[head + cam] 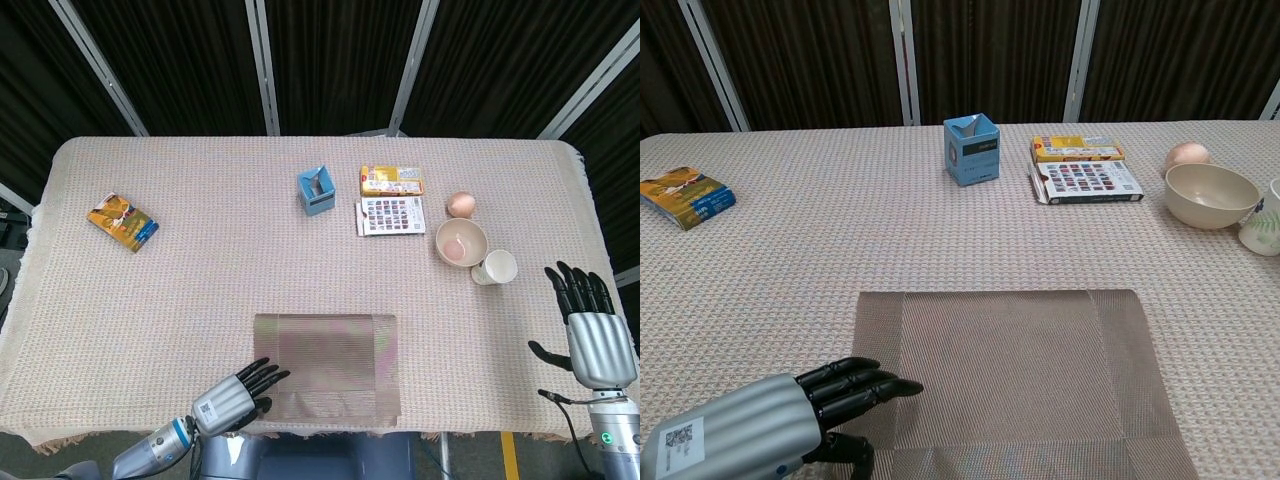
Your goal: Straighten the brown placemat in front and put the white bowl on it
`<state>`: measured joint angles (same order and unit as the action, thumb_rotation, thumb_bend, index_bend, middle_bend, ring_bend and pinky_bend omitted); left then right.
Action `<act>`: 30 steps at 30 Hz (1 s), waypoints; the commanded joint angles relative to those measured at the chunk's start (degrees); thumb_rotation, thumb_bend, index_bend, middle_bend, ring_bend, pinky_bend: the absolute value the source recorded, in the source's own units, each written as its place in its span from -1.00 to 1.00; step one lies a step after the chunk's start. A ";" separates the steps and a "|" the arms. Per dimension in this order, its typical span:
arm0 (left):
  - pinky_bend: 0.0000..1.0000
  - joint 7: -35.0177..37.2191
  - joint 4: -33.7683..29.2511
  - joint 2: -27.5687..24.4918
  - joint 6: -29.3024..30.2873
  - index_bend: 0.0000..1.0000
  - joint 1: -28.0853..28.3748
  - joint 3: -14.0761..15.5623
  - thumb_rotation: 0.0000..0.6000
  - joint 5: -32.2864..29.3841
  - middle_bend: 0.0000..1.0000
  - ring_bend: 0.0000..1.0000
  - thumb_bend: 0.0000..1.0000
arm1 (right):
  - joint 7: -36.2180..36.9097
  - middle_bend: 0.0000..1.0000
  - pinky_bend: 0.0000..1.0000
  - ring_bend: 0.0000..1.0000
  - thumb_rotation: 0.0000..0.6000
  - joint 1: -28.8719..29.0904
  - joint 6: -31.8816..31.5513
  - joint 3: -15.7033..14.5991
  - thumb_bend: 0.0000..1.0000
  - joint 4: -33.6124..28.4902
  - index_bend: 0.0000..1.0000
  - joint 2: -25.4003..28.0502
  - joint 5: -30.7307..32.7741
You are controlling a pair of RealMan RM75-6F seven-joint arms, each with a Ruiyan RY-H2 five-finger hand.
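The brown placemat point(325, 367) point(1012, 374) lies flat at the table's front edge, its sides square to the table. My left hand point(232, 397) point(790, 421) rests at the mat's near left corner with fingers stretched out over its edge, holding nothing. The white bowl point(461, 242) point(1211, 195) stands at the right of the table, far from the mat. My right hand point(592, 328) is held up near the table's right edge, fingers spread and empty; only the head view shows it.
A white cup point(495, 267) stands beside the bowl, an egg-like ball point(460, 204) behind it. A blue box point(316, 192), a yellow packet point(391, 180) and a printed card point(391, 215) lie mid-table. A yellow-blue packet point(122, 222) lies far left.
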<state>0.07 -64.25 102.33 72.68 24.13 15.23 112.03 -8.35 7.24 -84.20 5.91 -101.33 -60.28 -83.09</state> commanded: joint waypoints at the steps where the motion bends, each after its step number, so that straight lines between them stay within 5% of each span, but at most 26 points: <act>1: -1.00 0.15 -0.05 0.10 0.03 0.15 0.07 -0.06 1.00 -0.23 -1.00 -1.00 -0.04 | 0.10 -1.00 -1.00 -1.00 1.00 -0.04 -0.05 0.02 -1.00 -0.07 -1.00 0.06 -0.03; 19: -1.00 1.96 -2.06 0.27 0.59 0.37 1.50 -3.50 1.00 -3.22 -1.00 -1.00 -0.04 | -0.11 -1.00 -1.00 -1.00 1.00 -0.16 -0.27 0.04 -1.00 -0.16 -1.00 0.04 -0.39; 25: -1.00 2.13 -6.46 -0.61 -3.49 0.39 6.62 -11.96 1.00 -8.05 -1.00 -1.00 -0.04 | -1.76 -1.00 -1.00 -1.00 1.00 -0.10 -0.36 0.10 -1.00 0.37 -1.00 -0.60 -0.18; 30: -1.00 1.31 -7.90 -2.03 -9.31 0.42 12.86 -23.04 1.00 -15.30 -1.00 -1.00 -0.03 | -2.49 -1.00 -1.00 -1.00 1.00 0.01 -0.32 0.88 -1.00 0.66 -1.00 -0.89 1.39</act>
<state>1.88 -70.87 101.35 67.35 32.84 -1.62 101.46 -10.67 7.20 -84.55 6.58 -100.77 -61.10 -81.99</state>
